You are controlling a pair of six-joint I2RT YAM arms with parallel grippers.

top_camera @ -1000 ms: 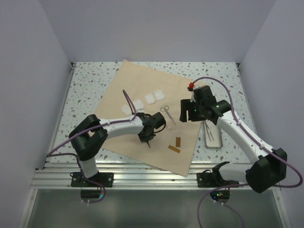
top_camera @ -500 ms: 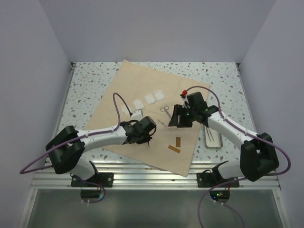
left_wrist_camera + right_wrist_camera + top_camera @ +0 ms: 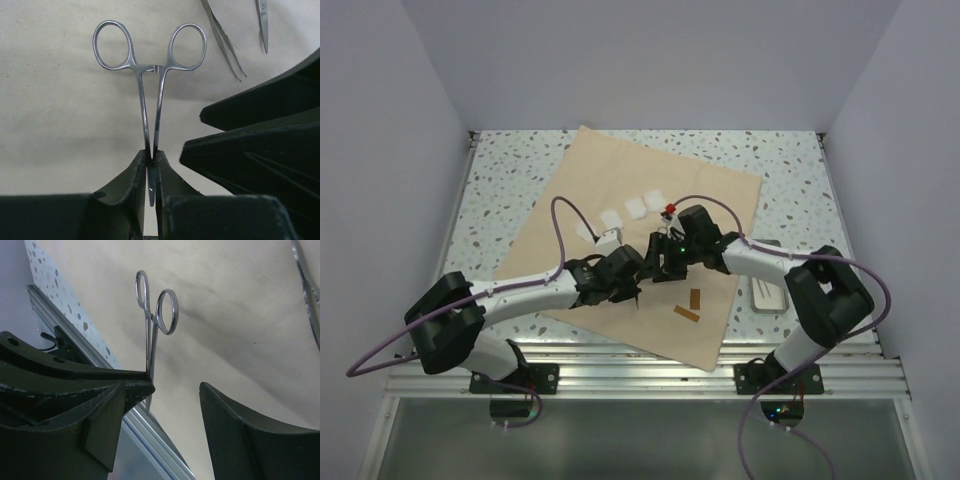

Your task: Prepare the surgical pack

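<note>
The surgical pack (image 3: 705, 190) is a tan cloth sheet spread flat on the table, also filling the left wrist view (image 3: 60, 125). My left gripper (image 3: 151, 167) is shut on the tips of steel ring-handled forceps (image 3: 150, 65), whose rings point away from it just above the cloth. In the top view the left gripper (image 3: 630, 288) is over the sheet's near middle. My right gripper (image 3: 660, 262) is right beside it and stands open (image 3: 165, 405). The forceps (image 3: 156, 320) show by its left finger, not between the jaws.
Four white gauze squares (image 3: 636, 207) lie on the cloth's far part. Two brown strips (image 3: 692, 305) lie near its front right. Tweezers (image 3: 223, 42) and a scissor blade (image 3: 263, 27) rest beside the grippers. A metal tray (image 3: 767, 293) sits right of the cloth.
The right arm has swung left and down over the cloth until its gripper sits against the left one. The left arm lifted its gripper a little, still gripping the forceps.
</note>
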